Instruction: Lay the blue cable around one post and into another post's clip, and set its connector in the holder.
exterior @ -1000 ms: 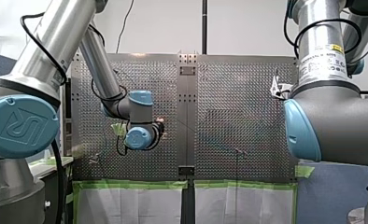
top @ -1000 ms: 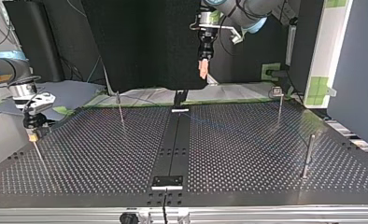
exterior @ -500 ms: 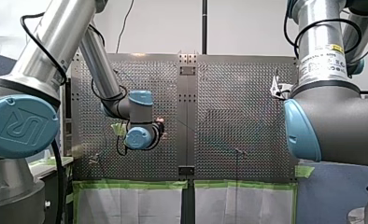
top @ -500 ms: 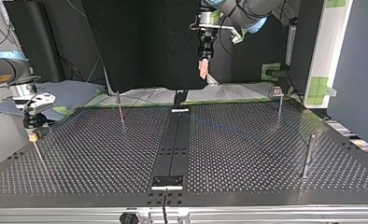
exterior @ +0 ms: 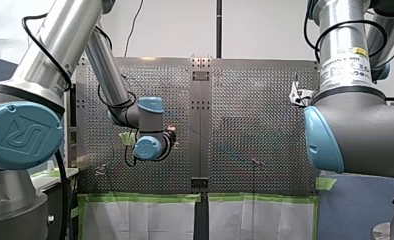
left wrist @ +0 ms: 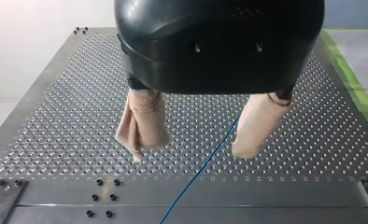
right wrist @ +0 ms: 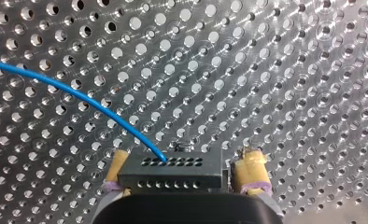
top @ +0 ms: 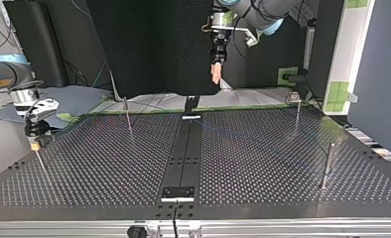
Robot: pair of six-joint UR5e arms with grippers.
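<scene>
In the right wrist view a black connector block (right wrist: 170, 175) sits between my right gripper's (right wrist: 182, 170) yellow pads. One pad touches it and a small gap shows at the other, so the gripper is open. The blue cable (right wrist: 79, 95) runs from the block out over the perforated table. In the top view my right gripper (top: 33, 144) hangs at the table's left edge, over a thin post (top: 40, 161). My left gripper (left wrist: 190, 155) is open with beige pads, high above the table (left wrist: 56, 116). The blue cable (left wrist: 205, 163) lies on the plate beneath it.
Thin posts stand at the back left (top: 128, 114), the back right (top: 297, 111) with a small clip on top, and the right (top: 327, 166) of the top view. A dark centre strip (top: 183, 153) divides the plate. Green tape edges the far side.
</scene>
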